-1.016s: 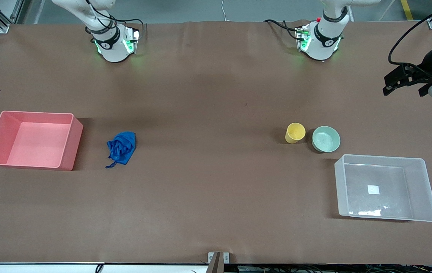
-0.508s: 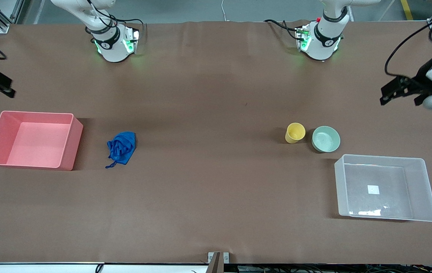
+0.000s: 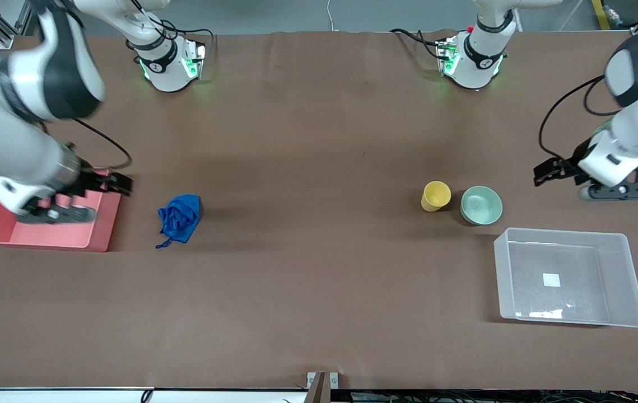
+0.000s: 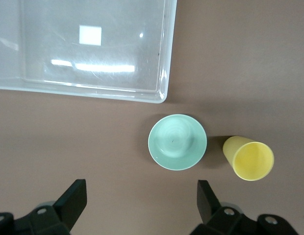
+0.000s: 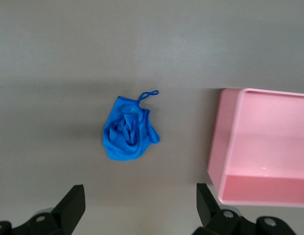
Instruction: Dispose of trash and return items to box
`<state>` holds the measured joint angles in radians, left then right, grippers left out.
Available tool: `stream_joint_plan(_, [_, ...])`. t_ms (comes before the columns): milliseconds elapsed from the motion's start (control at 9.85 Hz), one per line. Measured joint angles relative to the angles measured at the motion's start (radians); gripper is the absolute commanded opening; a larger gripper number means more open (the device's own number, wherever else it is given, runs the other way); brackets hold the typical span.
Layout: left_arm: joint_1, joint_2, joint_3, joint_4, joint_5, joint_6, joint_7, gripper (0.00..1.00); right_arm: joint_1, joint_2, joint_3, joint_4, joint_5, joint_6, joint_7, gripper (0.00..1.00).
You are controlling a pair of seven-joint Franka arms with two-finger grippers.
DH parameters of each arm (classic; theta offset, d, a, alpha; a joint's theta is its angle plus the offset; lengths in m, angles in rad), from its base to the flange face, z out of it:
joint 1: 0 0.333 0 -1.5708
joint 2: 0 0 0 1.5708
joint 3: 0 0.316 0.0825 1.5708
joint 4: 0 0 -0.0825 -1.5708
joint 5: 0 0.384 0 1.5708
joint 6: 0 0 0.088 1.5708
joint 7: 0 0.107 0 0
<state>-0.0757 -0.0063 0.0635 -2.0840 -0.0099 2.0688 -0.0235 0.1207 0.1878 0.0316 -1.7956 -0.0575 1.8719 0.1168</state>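
Note:
The blue cloth wad lies on the table beside the pink bin; it also shows in the right wrist view. The yellow cup and the mint-green bowl stand side by side, farther from the front camera than the clear box. My right gripper is open and empty over the pink bin's edge nearest the cloth. My left gripper is open and empty over bare table beside the bowl. The left wrist view shows the bowl, the cup and the box.
The pink bin stands at the right arm's end of the table, partly covered by the right arm. Both arm bases stand along the table's edge farthest from the front camera. The brown table stretches between the cloth and the cup.
Both arms have swung in from the table's ends. The right gripper now hangs over the pink bin's edge, the left gripper over the table beside the bowl. No object has moved.

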Motion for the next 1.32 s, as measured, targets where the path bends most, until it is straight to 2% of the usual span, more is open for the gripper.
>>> stream_joint_plan(203, [-0.003,0.033,-0.001,-0.138,0.0,0.152,0.0,0.99,0.005,0.019,-0.001,-0.226,0.0,0.31,0.001,1.0])
stream_joint_plan(305, [-0.005,0.066,-0.001,-0.172,0.0,0.197,0.0,0.98,0.005,0.049,-0.001,-0.314,0.0,0.443,0.012,1.0])
stream_joint_plan(508, [-0.008,0.142,-0.003,-0.215,0.0,0.305,0.0,0.97,0.005,0.14,-0.002,-0.392,-0.001,0.621,0.03,1.0])
stream_joint_plan(711, [-0.007,0.214,-0.003,-0.246,0.0,0.429,0.0,0.89,0.007,0.217,-0.002,-0.395,-0.002,0.69,0.031,1.0])
stream_joint_plan(812, [-0.007,0.25,-0.003,-0.249,0.0,0.477,0.0,0.73,0.014,0.236,-0.002,-0.395,-0.002,0.701,0.031,0.88])
stream_joint_plan(914, [-0.007,0.282,-0.004,-0.25,0.0,0.52,0.0,0.44,0.021,0.244,-0.001,-0.395,-0.002,0.715,0.032,0.65])
stream_joint_plan(1016, [-0.008,0.305,-0.006,-0.25,0.0,0.557,0.0,0.27,0.024,0.246,-0.001,-0.397,-0.002,0.727,0.033,0.3])
stream_joint_plan(1117, [-0.008,0.316,-0.007,-0.249,0.0,0.576,0.0,0.21,0.026,0.247,-0.001,-0.4,-0.002,0.73,0.033,0.04])
stream_joint_plan(1219, [-0.009,0.319,-0.008,-0.249,0.0,0.578,-0.001,0.05,0.026,0.247,-0.002,-0.402,-0.002,0.73,0.033,0.01])
stream_joint_plan(1320, [-0.009,0.319,-0.008,-0.249,0.0,0.578,-0.002,0.0,0.026,0.247,-0.003,-0.401,-0.002,0.73,0.045,0.01])
